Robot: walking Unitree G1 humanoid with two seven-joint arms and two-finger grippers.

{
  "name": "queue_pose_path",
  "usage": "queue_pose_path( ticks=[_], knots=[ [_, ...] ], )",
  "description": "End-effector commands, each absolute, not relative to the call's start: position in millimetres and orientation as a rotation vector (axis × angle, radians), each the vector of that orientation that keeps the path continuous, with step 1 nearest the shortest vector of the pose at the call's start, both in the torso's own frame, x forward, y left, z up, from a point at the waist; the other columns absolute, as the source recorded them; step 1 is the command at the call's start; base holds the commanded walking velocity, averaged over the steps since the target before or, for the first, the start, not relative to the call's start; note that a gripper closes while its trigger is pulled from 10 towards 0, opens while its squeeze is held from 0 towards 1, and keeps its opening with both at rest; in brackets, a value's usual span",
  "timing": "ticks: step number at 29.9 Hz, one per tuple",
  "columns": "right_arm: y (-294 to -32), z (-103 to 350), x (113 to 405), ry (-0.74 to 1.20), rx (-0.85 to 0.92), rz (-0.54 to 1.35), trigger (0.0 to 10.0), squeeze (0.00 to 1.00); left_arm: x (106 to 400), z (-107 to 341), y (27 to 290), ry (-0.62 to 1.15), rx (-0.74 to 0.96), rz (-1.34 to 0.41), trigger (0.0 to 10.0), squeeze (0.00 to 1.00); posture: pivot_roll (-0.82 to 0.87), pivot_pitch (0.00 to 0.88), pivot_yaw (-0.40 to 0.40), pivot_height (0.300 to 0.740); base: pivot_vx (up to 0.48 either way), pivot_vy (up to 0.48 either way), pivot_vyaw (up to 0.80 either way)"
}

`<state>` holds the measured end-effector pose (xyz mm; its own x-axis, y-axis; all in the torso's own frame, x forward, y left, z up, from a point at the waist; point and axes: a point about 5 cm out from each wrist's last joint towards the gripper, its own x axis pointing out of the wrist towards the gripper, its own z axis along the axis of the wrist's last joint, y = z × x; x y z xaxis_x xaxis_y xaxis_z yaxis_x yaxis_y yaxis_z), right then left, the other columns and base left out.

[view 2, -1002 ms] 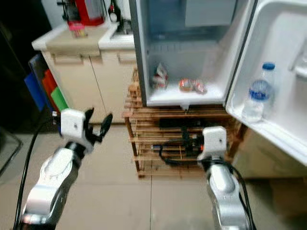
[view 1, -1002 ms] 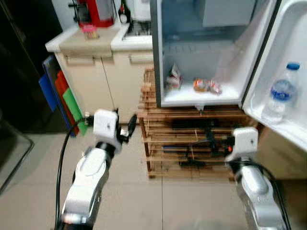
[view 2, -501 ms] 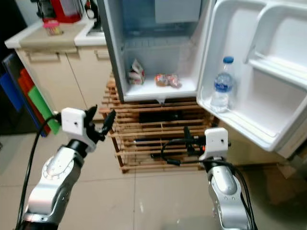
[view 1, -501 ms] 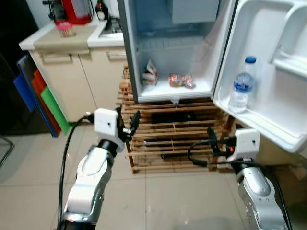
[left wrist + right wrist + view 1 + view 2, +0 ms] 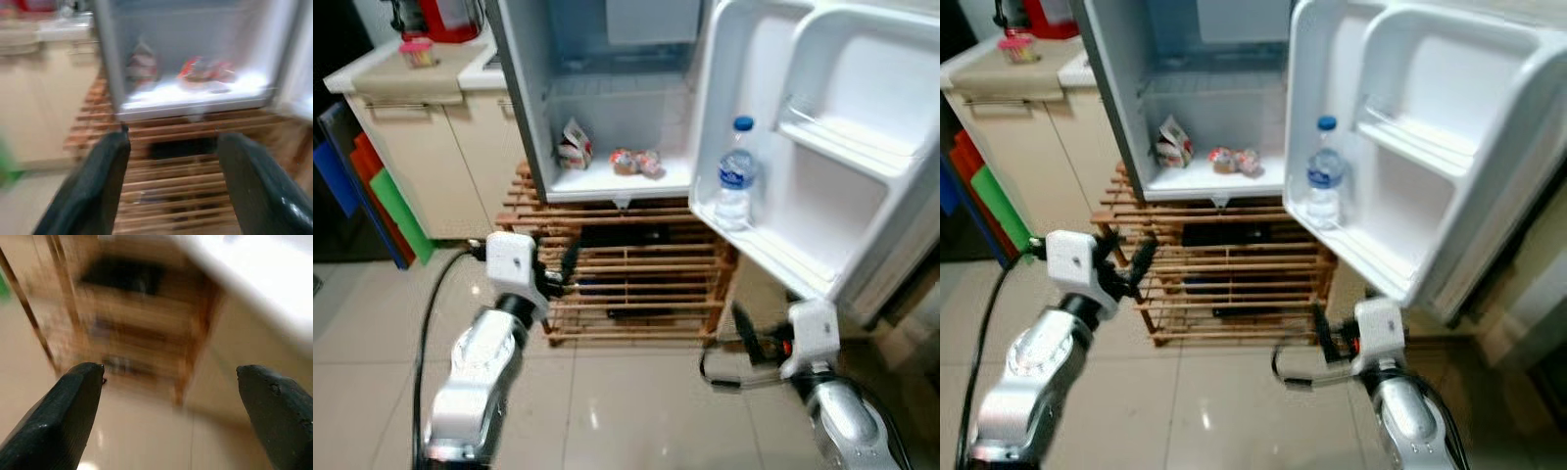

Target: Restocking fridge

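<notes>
A small fridge [image 5: 524, 108] stands open on a wooden slatted rack [image 5: 636, 284]. Its bottom shelf holds a snack packet [image 5: 573, 145] and some wrapped items [image 5: 636, 162]. A water bottle [image 5: 735, 186] stands upright in the lower shelf of the open door [image 5: 862, 117]. My left gripper [image 5: 563, 269] is open and empty, held low in front of the rack's left end. In the left wrist view its fingers [image 5: 98, 191] frame the rack's slats. My right gripper [image 5: 744, 338] is also open and empty, low beneath the door, near the rack's right side.
A counter with cream cabinets [image 5: 411, 147] stands left of the fridge, with a red appliance [image 5: 450, 15] and a pink cup [image 5: 414, 54] on top. Coloured boards [image 5: 372, 186] lean against its side. Beige floor tiles [image 5: 626, 411] stretch in front.
The camera has swung to the right, so the fridge door now sits mid-picture. My right gripper is lower, under the door. Both grippers stay open and empty.
</notes>
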<state>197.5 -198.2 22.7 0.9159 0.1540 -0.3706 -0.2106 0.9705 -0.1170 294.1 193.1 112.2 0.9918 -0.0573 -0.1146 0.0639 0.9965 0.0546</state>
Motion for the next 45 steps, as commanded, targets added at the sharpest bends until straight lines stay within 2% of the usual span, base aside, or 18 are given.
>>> queue_pose_path(
  ticks=[1,2,3,4,7,9,15,16,17,18,21,26,28,32,38,39,42,45],
  knots=[
    [-215,13,197,0.441,-0.213,0.098,10.0,0.22,297,84,204,0.291,0.099,-0.02,10.0,0.0,-0.13,0.0,0.083,0.74,0.0,0.0,0.0],
    [-222,9,196,0.474,-0.234,0.058,10.0,0.22,298,76,209,0.352,0.13,-0.017,10.0,0.0,-0.13,0.0,0.083,0.74,0.0,0.0,0.0],
    [-246,6,203,0.509,-0.284,-0.097,10.0,0.22,296,54,220,0.496,0.169,0.0,10.0,0.0,-0.14,0.0,0.095,0.74,0.0,0.0,0.0],
    [-246,6,203,0.509,-0.284,-0.097,10.0,0.22,296,54,220,0.496,0.169,0.0,10.0,0.0,-0.14,0.0,0.095,0.74,0.0,0.0,0.0],
    [-269,15,217,0.502,-0.342,-0.216,10.0,0.22,290,29,222,0.6,0.135,-0.039,10.0,0.0,-0.15,0.0,0.103,0.74,0.0,0.0,0.0],
    [-287,33,231,0.445,-0.437,-0.287,10.0,0.23,280,3,216,0.701,0.242,-0.108,10.0,0.0,-0.14,0.0,0.105,0.74,0.0,0.0,0.0],
    [-308,62,254,0.35,-0.558,-0.395,10.0,0.23,258,-27,223,0.86,0.349,-0.14,10.0,0.0,-0.14,0.0,0.115,0.74,0.0,0.0,0.0],
    [-325,76,266,0.342,-0.604,-0.501,10.0,0.22,235,-42,238,0.966,0.4,-0.123,10.0,0.0,-0.14,0.0,0.12,0.74,0.0,0.0,0.0],
    [-325,76,266,0.342,-0.604,-0.501,10.0,0.22,235,-42,238,0.966,0.4,-0.123,10.0,0.0,-0.14,0.0,0.12,0.74,0.0,0.0,0.0],
    [-337,85,271,0.342,-0.623,-0.579,10.0,0.22,217,-51,252,1.037,0.454,-0.118,10.0,0.0,-0.14,0.0,0.123,0.74,0.0,0.0,0.0],
    [-343,89,271,0.348,-0.62,-0.61,10.0,0.22,203,-56,263,1.082,0.491,-0.098,10.0,0.0,-0.13,0.0,0.124,0.74,0.0,0.0,0.0],
    [-344,94,275,0.321,-0.582,-0.616,10.0,0.22,178,-66,275,1.15,0.552,-0.115,10.0,0.0,-0.13,0.0,0.123,0.74,0.0,0.0,0.0],
    [-331,93,283,0.28,-0.53,-0.553,10.0,0.22,163,-73,274,1.188,0.59,-0.155,10.0,0.0,-0.13,0.0,0.123,0.74,0.0,0.0,0.0],
    [-325,93,286,0.272,-0.534,-0.529,10.0,0.22,156,-78,270,1.201,0.6,-0.18,10.0,0.0,-0.13,0.0,0.119,0.74,0.0,0.0,0.0],
    [-338,89,275,0.316,-0.531,-0.606,10.0,0.22,151,-82,261,1.199,0.625,-0.239,10.0,0.0,-0.13,0.0,0.12,0.74,0.0,0.0,0.0],
    [-335,92,277,0.273,-0.452,-0.578,10.0,0.22,148,-84,260,1.209,0.644,-0.267,10.0,0.0,-0.13,0.0,0.12,0.74,0.0,0.0,0.0],
    [-324,101,284,0.191,-0.378,-0.487,10.0,0.22,143,-86,260,1.222,0.677,-0.298,10.0,0.0,-0.13,0.0,0.121,0.74,0.0,0.0,0.0],
    [-305,99,288,0.201,-0.344,-0.339,10.0,0.22,138,-87,261,1.224,0.748,-0.341,10.0,0.0,-0.14,0.0,0.121,0.74,0.0,0.0,0.0]
  ],
)
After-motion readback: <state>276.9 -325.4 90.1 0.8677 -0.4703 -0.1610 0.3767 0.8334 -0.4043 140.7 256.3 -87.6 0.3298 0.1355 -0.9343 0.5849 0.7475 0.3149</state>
